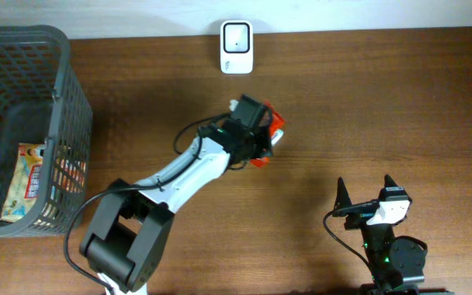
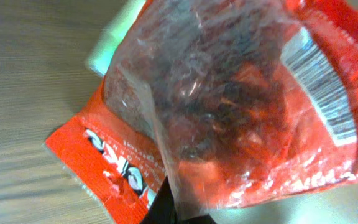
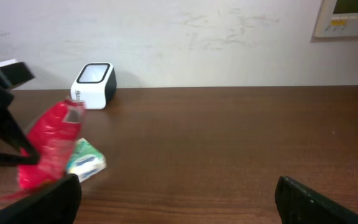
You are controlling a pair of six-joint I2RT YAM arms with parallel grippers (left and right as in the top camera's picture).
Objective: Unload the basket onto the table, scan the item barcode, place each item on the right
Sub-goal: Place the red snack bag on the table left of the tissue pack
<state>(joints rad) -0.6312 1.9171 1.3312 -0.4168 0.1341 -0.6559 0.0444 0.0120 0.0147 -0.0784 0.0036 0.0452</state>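
Left gripper (image 1: 255, 129) is clamped tight on the red-and-clear plastic snack pouch (image 1: 276, 129). The pouch sits in front of the white box-shaped barcode scanner (image 1: 237, 36), not touching it. Right gripper (image 1: 365, 192) is spread wide, holds nothing, and is well apart from the scanner.

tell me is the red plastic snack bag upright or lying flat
Upright: the left gripper holds the red plastic snack bag on end, beside a green packet.

You see soft, even indoor light in all three views, a pale sheen across the dark wood counter (image 1: 383, 98) from overhead, only faint shadows, and in the left wrist view the red packet (image 2: 229, 112) looms close and blurred, its clear film catching white glare.
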